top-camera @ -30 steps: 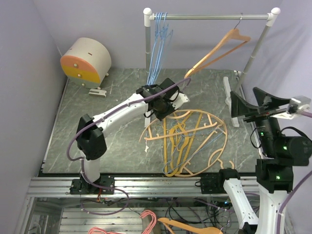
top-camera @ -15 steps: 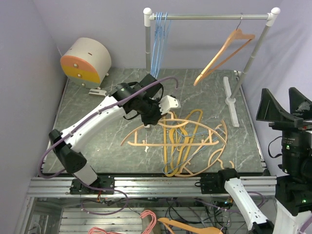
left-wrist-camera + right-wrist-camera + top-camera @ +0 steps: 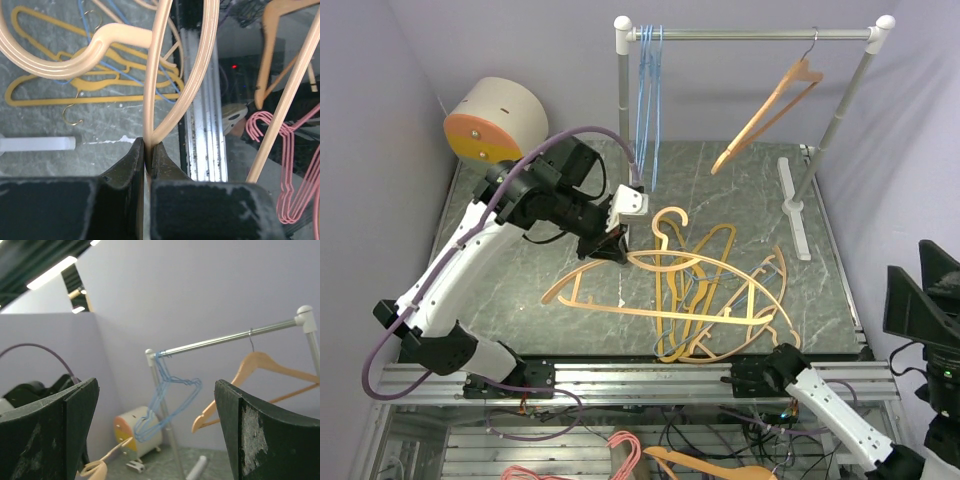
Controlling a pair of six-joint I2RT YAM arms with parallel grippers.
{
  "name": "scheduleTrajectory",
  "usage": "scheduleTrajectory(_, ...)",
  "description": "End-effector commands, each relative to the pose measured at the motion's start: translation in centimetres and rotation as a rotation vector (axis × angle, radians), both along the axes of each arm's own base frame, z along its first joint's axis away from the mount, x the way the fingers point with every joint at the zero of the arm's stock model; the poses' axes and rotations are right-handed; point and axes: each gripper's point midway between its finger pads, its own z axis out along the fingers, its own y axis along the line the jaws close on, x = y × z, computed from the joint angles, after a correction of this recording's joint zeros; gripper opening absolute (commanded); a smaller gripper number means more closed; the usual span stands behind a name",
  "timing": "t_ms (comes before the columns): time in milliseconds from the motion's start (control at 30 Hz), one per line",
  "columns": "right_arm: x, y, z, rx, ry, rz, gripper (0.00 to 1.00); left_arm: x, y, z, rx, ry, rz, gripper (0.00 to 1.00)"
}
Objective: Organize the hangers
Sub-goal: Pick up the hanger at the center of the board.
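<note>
1. Several smooth tan and orange plastic hangers (image 3: 685, 300) lie tangled on the marbled grey counter (image 3: 760, 200), in front of the metal rack (image 3: 750, 34).
2. One curved tan hanger (image 3: 580, 272) is pinched at its thin rim by the left end effector (image 3: 148, 150), in front of the rack's left post. Its long axis runs parallel to the rack's rail, with its hook toward the rack.
3. Facing the rack, the right end effector (image 3: 155, 435) gapes wide and holds nothing.

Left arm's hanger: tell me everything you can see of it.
The peach hanger looks like thin moulded plastic, with a wide curved arch over a straight lower bar. The left gripper is shut on its rim, where two strands meet between the fingers. Its left end reaches out over the bare table, and its right end lies across the pile of orange and blue hangers.
</note>
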Motion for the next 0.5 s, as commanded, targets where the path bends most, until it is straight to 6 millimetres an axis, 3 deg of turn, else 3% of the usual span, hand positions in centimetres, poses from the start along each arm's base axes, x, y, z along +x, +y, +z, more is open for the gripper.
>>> scheduleTrajectory(0,3.0,0.5,-2.4,0.0,0.127,0.016,1.0,-3.1,0.5,3.6,-0.152,0.043,-0.141,0.07)
scheduleTrajectory(167,9.4,7.9,-8.3,-0.157,0.307,0.092,1.0,-4.2,1.2,5.6,-0.224,0.042,-0.18,0.07)
scheduleTrajectory(233,11.2,9.6,-10.7,-0.191,0.349,0.098,1.0,-4.3,1.2,6.2,-0.245,0.042,-0.182,0.07)
scheduleTrajectory(367,12.4,11.2,-12.8,-0.232,0.355,0.11,1.0,-4.7,1.5,7.7,-0.316,0.043,-0.204,0.07)
scheduleTrajectory(467,12.9,14.9,-15.5,-0.285,0.381,0.242,1.0,-5.1,1.5,9.2,-0.393,0.05,-0.242,0.07)
